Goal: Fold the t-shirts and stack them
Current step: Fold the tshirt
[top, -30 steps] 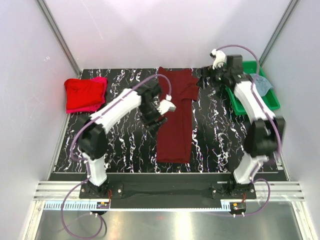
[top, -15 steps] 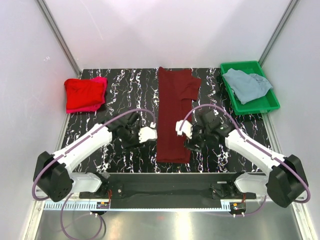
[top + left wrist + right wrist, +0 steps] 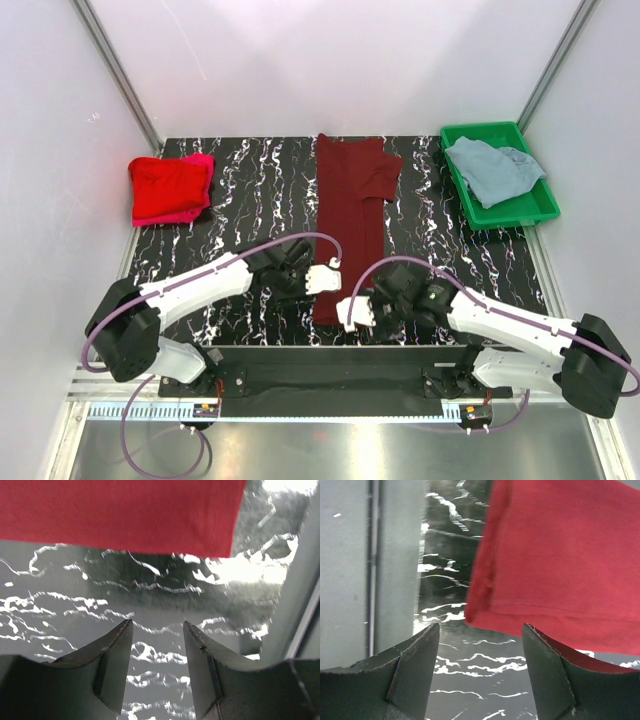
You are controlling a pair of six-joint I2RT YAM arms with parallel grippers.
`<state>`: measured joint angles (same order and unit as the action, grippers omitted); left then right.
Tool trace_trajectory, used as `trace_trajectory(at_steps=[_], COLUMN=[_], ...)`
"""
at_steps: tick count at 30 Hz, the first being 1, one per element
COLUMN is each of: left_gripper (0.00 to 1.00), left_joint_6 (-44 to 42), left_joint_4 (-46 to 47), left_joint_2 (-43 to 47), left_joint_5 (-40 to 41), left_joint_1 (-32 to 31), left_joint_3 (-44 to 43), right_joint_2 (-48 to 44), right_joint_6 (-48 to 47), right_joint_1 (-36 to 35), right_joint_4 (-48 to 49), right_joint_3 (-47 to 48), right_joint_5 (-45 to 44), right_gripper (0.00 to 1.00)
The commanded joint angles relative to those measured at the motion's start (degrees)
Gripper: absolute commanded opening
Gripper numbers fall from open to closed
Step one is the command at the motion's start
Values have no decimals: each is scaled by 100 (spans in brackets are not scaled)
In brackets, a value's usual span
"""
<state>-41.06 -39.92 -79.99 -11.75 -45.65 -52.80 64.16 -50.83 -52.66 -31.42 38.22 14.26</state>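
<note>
The dark maroon t-shirt lies flat in the middle of the black marbled bench as a long narrow strip running from the far edge toward the arms. It appears already folded lengthways, with one sleeve poking out to the right at the far end. Both arms reach in low at the strip's near end, one at each corner, probably so that the two can lift that end together and keep the fold square. The left end effector hovers over bare bench just short of the hem, its jaws partly apart with nothing between them. The right end effector has its jaws spread wider, also empty, and the layered corner of the cloth sits just beyond the gap. Neither one touches the shirt as far as the wrist views show. The step in hand looks like pinching the two near corners to carry them toward the collar. At the far left, a bright red t-shirt rests folded on a pink t-shirt, likely the start of the stack. At the far right, a dusty grey-blue t-shirt sits crumpled in a green tray, seemingly waiting its turn.
</note>
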Motion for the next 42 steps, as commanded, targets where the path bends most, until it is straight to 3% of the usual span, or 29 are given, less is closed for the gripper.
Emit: trace_trajectory(at_steps=[1, 13, 21, 27, 33, 36, 39, 40, 42], left_gripper=[49, 47, 48, 49, 49, 49, 49, 49, 50], left_joint_6=[151, 1099, 1915, 2628, 2884, 3033, 3139, 3174, 3340], left_joint_4=[739, 1048, 513, 406, 441, 433, 424, 424, 450], left_joint_2=[132, 220, -227, -746, -825, -817, -834, -843, -852], left_joint_5=[-37, -389, -1091, -1945, -2130, -2270, -2472, -2568, -2692], left_joint_1=[-23, -23, 169, 556, 759, 882, 1066, 1119, 1303], left_joint_3=[330, 437, -255, -539, -521, -478, -390, -372, -302], right_joint_2=[-255, -343, -229, -106, -44, -9, 61, 53, 35], right_joint_6=[160, 267, 231, 144, 64, 91, 82, 91, 91], right_joint_1=[-261, -262, -262, -262, -253, -262, -253, -262, -262], right_joint_4=[233, 733, 1208, 1630, 1604, 1718, 1876, 1963, 2017], right_joint_3=[-182, -719, -956, -1158, -1211, -1238, -1264, -1273, -1264], right_joint_5=[-362, -372, -371, -363, -336, -354, -424, -468, -617], right_gripper=[73, 69, 68, 53, 52, 42, 21, 4, 0])
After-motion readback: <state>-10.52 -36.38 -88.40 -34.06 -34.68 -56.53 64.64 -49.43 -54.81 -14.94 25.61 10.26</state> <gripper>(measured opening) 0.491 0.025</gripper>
